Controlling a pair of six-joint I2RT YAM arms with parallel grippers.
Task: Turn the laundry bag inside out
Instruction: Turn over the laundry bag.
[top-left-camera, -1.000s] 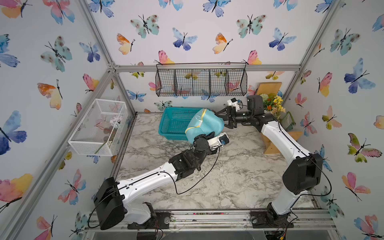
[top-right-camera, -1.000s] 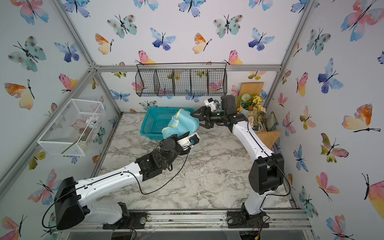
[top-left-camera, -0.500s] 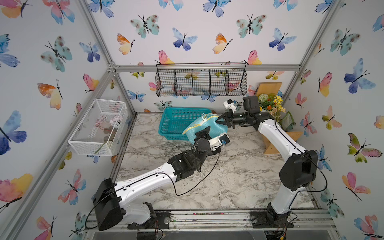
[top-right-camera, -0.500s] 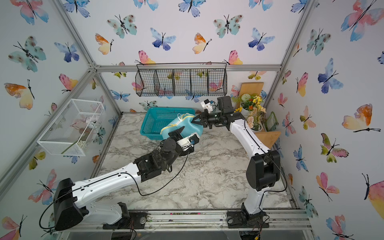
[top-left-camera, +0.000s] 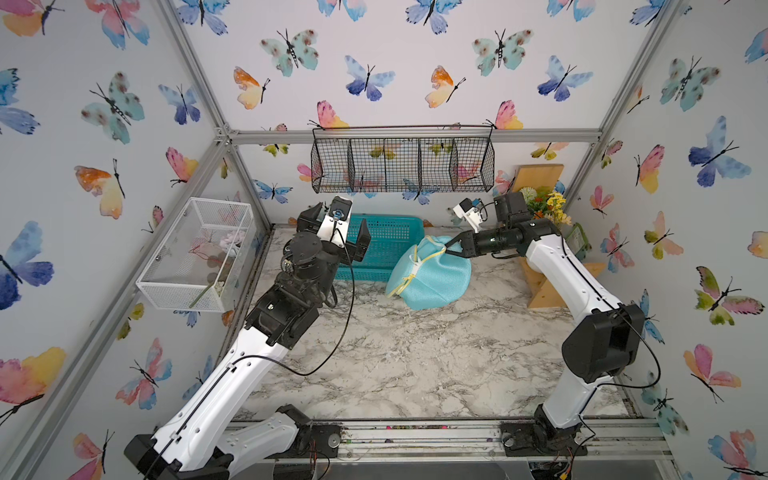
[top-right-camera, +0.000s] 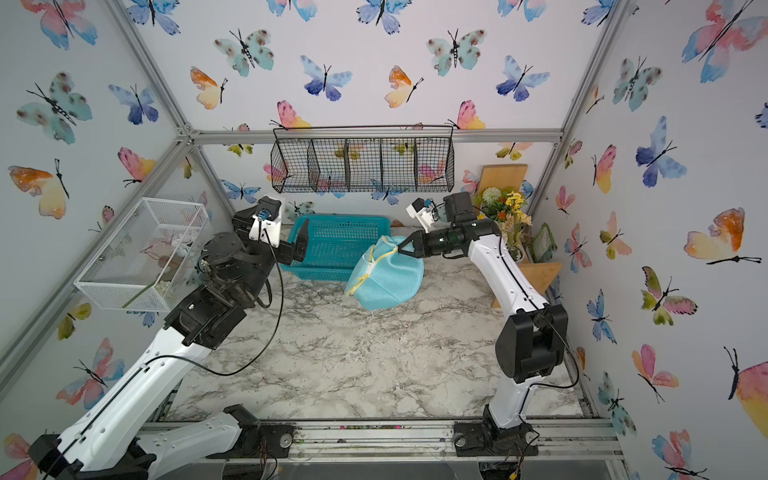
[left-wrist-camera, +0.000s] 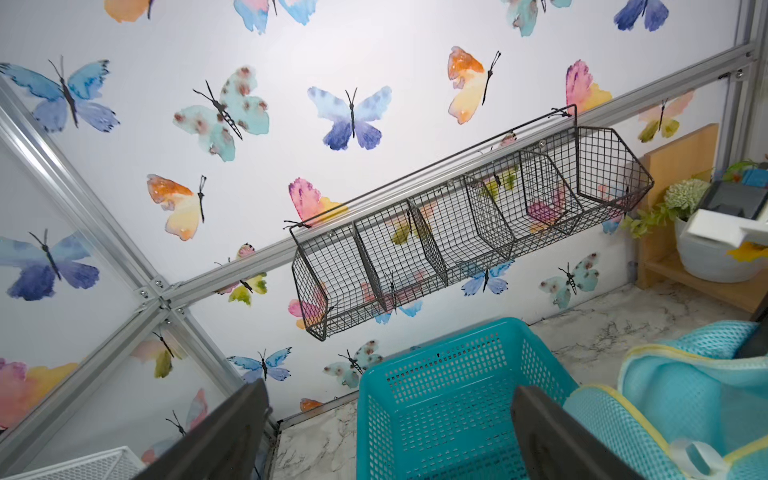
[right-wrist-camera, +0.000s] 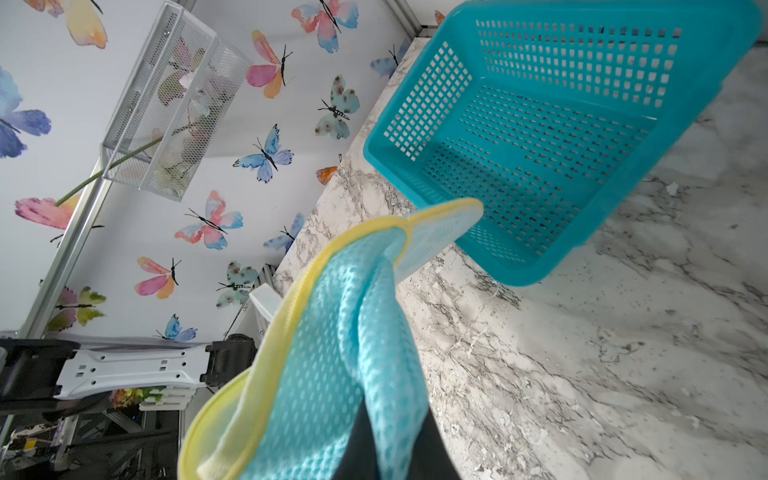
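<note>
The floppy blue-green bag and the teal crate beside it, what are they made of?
The soft light-turquoise mesh bag with yellow piping looks like synthetic netting, matte: tiny holes show and it slumps in folds. The rigid teal rectangular basket looks like moulded plastic, slightly glossy, with even rows of slots.

A lab test cell (dressed homely): aluminium frame, butterfly-papered walls, 2 bolted-down robot arms.
</note>
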